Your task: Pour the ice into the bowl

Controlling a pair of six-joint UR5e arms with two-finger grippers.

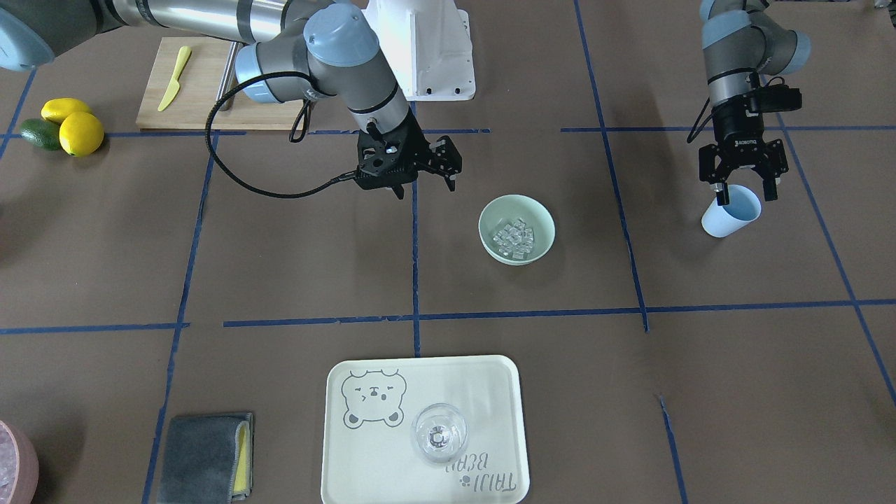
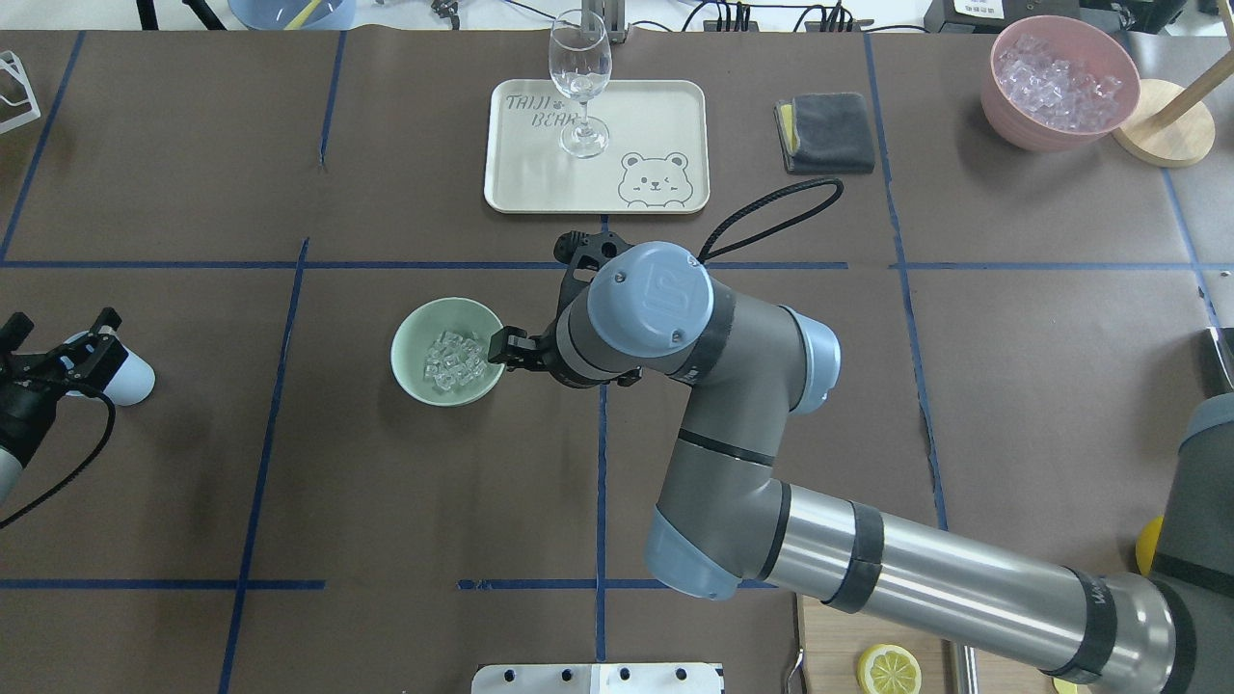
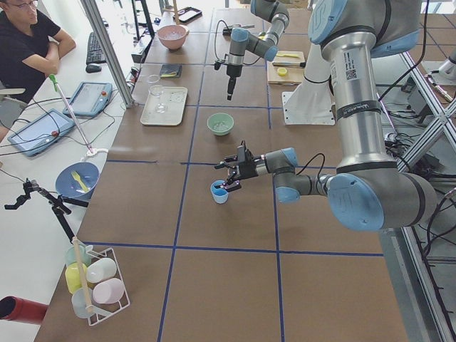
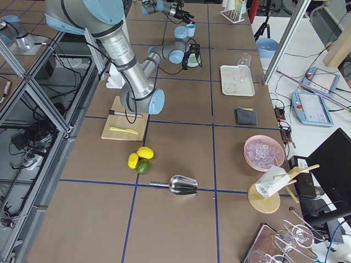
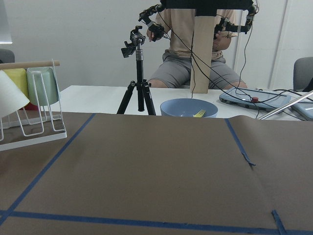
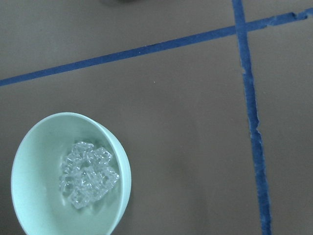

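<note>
The pale mint-green bowl stands mid-table and holds the ice, a heap of small clear cubes. Both also show in the overhead view, the bowl and the ice, and in the right wrist view, the bowl and the ice. My right gripper is open and empty, hovering just beside the bowl. My left gripper is far off at the table's side, open, its fingers above the light blue cup. The cup looks empty and seems to rest on the table.
A cream tray with a clear wine glass sits at the operators' edge, with a grey cloth beside it. A pink bowl of crushed ice, a cutting board with a yellow knife and lemons lie on my right side.
</note>
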